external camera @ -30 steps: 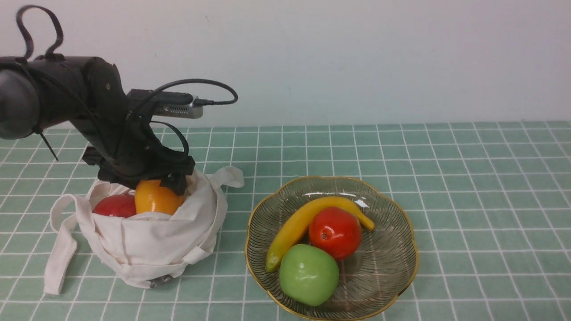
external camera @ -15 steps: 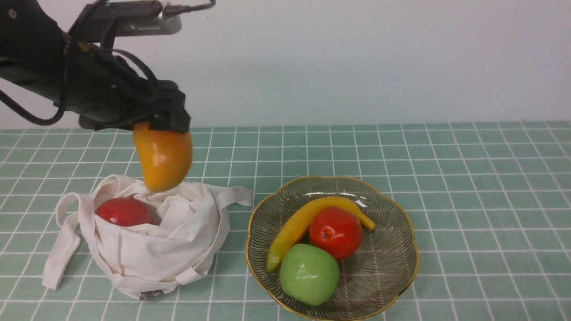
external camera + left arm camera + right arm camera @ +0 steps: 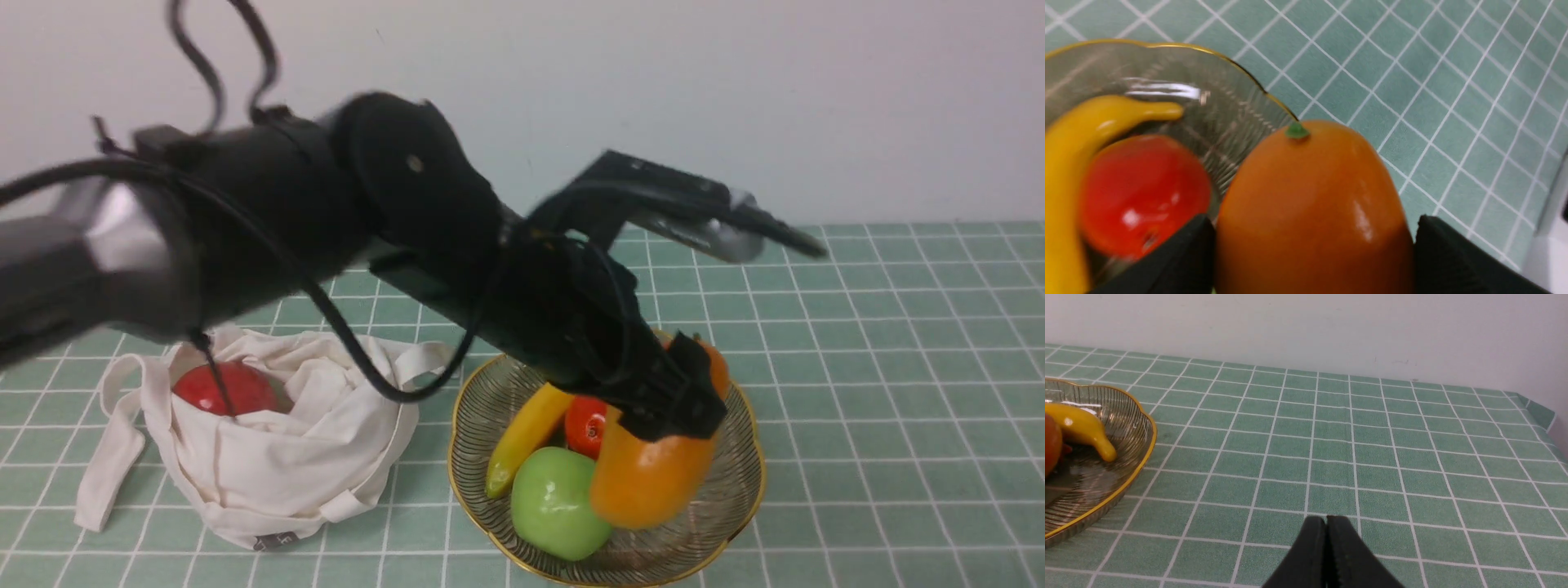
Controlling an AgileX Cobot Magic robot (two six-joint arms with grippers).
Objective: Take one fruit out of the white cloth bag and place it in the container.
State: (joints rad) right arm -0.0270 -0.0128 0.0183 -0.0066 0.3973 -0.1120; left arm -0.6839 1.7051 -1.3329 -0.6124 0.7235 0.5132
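My left gripper [image 3: 665,408] is shut on the orange-yellow mango [image 3: 649,478], holding it over the glass bowl [image 3: 747,498] with the gold rim, beside the green apple. In the left wrist view the mango [image 3: 1314,212] fills the space between both black fingers [image 3: 1437,253], above the bowl's rim [image 3: 1241,69]. The white cloth bag [image 3: 277,457] sits slumped at the left, a dark red fruit [image 3: 222,390] still inside. My right gripper [image 3: 1327,522] is shut on nothing, low over the tablecloth to the right of the bowl [image 3: 1133,457].
The bowl also holds a banana [image 3: 522,437], a red fruit [image 3: 584,425] and a green apple [image 3: 555,502]. The bag's strap [image 3: 110,457] trails on the green checked cloth. A wall rises behind the table, and the table's right edge [image 3: 1545,416] shows.
My left arm has lifted the mango out of the bag, swung it rightward and brought it over the bowl. The bag has slumped a little.
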